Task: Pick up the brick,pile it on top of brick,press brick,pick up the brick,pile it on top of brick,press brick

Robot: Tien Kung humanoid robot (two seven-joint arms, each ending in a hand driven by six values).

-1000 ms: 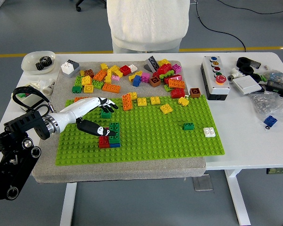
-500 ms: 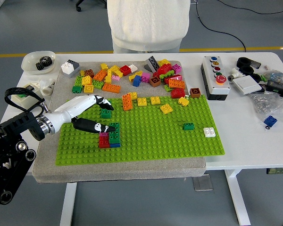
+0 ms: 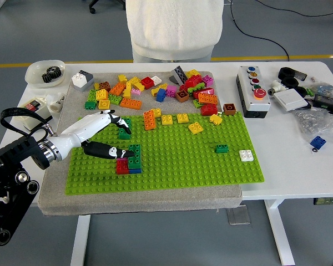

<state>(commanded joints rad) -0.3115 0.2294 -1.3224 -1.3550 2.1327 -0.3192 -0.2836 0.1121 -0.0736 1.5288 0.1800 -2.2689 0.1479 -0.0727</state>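
Observation:
On the green baseplate (image 3: 177, 160) stands a small stack of bricks (image 3: 129, 161): a green brick on a blue one, with a pink and a red brick at its left. My left hand (image 3: 115, 136) hovers just left of the stack, fingers spread and holding nothing; its black thumb reaches over the pink brick to the green one in the stack. Behind the fingers, a dark green brick (image 3: 124, 132) sits on the plate. Loose bricks (image 3: 155, 91) of many colours lie in a heap at the back of the mat. My right hand is out of view.
A person in a white top (image 3: 175, 27) stands at the far side. A button box (image 3: 253, 91) and a clutter of small parts (image 3: 311, 105) sit at right. A bowl with gears (image 3: 46, 73) is at back left. Single bricks (image 3: 222, 148) dot the plate.
My left hand has moved slightly up. The stack stays in place.

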